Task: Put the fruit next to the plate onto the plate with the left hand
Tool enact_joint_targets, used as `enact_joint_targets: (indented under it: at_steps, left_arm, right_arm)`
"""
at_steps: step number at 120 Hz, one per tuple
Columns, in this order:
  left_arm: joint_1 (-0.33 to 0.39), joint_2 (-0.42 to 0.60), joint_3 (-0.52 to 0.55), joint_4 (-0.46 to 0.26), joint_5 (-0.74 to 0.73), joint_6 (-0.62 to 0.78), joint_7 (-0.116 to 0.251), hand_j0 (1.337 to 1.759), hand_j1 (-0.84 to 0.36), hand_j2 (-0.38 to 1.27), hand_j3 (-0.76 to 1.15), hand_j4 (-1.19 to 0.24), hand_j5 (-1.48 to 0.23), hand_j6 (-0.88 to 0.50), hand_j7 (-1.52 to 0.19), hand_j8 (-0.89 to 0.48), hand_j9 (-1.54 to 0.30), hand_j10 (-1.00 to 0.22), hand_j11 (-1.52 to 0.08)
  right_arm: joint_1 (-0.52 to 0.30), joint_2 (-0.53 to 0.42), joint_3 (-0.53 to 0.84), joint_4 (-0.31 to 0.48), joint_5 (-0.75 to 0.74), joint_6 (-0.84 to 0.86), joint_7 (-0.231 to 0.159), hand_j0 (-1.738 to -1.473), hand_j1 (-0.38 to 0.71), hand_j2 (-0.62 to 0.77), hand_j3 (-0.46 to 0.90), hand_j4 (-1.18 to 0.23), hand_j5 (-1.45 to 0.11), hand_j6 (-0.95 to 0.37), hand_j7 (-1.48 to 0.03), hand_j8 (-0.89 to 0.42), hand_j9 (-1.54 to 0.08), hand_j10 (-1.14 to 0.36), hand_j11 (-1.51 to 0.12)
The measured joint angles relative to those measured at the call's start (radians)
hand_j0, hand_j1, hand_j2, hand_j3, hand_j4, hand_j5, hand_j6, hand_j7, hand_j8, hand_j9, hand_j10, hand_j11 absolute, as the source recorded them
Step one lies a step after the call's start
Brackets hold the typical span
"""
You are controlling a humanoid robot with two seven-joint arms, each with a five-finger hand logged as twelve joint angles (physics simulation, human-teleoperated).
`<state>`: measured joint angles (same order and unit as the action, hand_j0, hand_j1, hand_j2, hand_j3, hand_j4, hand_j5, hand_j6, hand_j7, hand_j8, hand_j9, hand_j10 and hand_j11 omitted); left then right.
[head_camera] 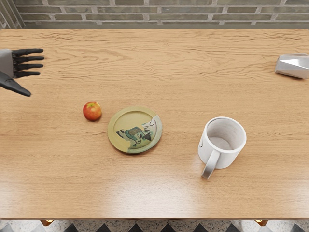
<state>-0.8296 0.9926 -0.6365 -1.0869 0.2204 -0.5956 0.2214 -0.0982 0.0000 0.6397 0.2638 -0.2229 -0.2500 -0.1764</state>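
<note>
Fingers [30, 59] of the left hand [17, 67]: black, spread apart, four pointing right, thumb angled down-right below them. They hold nothing and touch nothing. The hand sits at the far-left edge of the scene, over the surface [159, 72], w/ only a bit of grey wrist shell showing before the frame cuts it off.

Apple [92, 110]: red w/ a yellowish patch, lying on the surface nearer than the hand and to its right, well apart from it. It's just left of the plate [116, 126], close beside the rim but not touching, w/ a thin strip of wood btwn them. So it is next to the plate, not on it.

Plate: round, olive-green, flat on the surface approx mid-scene, a bit left of centre. It has a teal and white painted pattern across its middle and right part.

Mug [221, 141]: white, upright, mouth up, greyish inside. It stands right of the plate, well apart from it and slightly nearer. Its handle points toward the near-left.

Other object [293, 65]: a grey angular piece at the far-right edge, well apart from mug, plate and apple.

Brick wall [159, 12] runs behind the far edge of the surface.
</note>
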Motion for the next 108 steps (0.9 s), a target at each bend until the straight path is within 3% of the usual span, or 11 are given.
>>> enact_joint_targets:
  at_steps: [16,25,38,50,61,67,82,108]
  left_arm:
    - [0.007,-0.018,-0.002,0.012,-0.012,-0.011,0.007,1.658,0.31,0.01,0.0,-0.03,-0.04,-0.03,-0.04,-0.03,-0.04,-0.03,-0.04]
    - [0.0,-0.068,0.001,-0.005,0.031,-0.014,0.062,1.658,0.31,0.01,0.0,-0.03,-0.04,-0.03,-0.04,-0.03,-0.04,-0.03,-0.04]
    - [-0.014,-0.087,0.004,-0.132,0.201,-0.015,0.136,1.658,0.31,0.01,0.0,-0.03,-0.04,-0.03,-0.04,-0.03,-0.04,-0.03,-0.04]
    - [-0.074,-0.195,0.014,-0.193,0.365,0.018,0.209,1.658,0.31,0.01,0.0,-0.04,-0.04,-0.04,-0.04,-0.04,-0.04,-0.04,-0.04]
    - [-0.178,-0.244,0.081,-0.212,0.487,0.125,0.254,1.658,0.31,0.01,0.0,-0.04,-0.05,-0.04,-0.05,-0.04,-0.05,-0.04,-0.05]
    - [-0.222,-0.296,0.15,-0.205,0.535,0.189,0.266,1.658,0.3,0.01,0.0,-0.04,-0.05,-0.04,-0.05,-0.04,-0.05,-0.04,-0.05]
    - [-0.228,-0.338,0.261,-0.182,0.614,0.297,0.281,1.658,0.29,0.01,0.0,-0.06,-0.07,-0.06,-0.07,-0.06,-0.07,-0.05,-0.07]
    - [-0.228,-0.385,0.332,-0.171,0.701,0.473,0.283,1.658,0.25,0.02,0.0,-0.08,-0.11,-0.09,-0.11,-0.09,-0.11,-0.08,-0.11]
  right_arm:
    - [0.0,0.0,0.0,0.0,0.0,0.0,0.0,-1.658,-0.35,0.0,0.0,0.0,0.0,0.0,0.0,0.0,0.0,0.0,0.0]
    - [0.0,0.0,0.0,0.0,0.0,0.0,0.0,-1.658,-0.35,0.0,0.0,0.0,0.0,0.0,0.0,0.0,0.0,0.0,0.0]
    - [0.0,0.0,0.0,0.0,0.0,0.0,0.0,-1.658,-0.35,0.0,0.0,0.0,0.0,0.0,0.0,0.0,0.0,0.0,0.0]
    - [0.0,0.0,0.0,0.0,0.0,0.0,0.0,-1.658,-0.35,0.0,0.0,0.0,0.0,0.0,0.0,0.0,0.0,0.0,0.0]
    - [0.0,0.0,0.0,0.0,0.0,0.0,0.0,-1.658,-0.35,0.0,0.0,0.0,0.0,0.0,0.0,0.0,0.0,0.0,0.0]
    - [0.0,0.0,0.0,0.0,0.0,0.0,0.0,-1.658,-0.35,0.0,0.0,0.0,0.0,0.0,0.0,0.0,0.0,0.0,0.0]
    - [0.0,0.0,0.0,0.0,0.0,0.0,0.0,-1.658,-0.35,0.0,0.0,0.0,0.0,0.0,0.0,0.0,0.0,0.0,0.0]
    - [0.0,0.0,0.0,0.0,0.0,0.0,0.0,-1.658,-0.35,0.0,0.0,0.0,0.0,0.0,0.0,0.0,0.0,0.0,0.0]
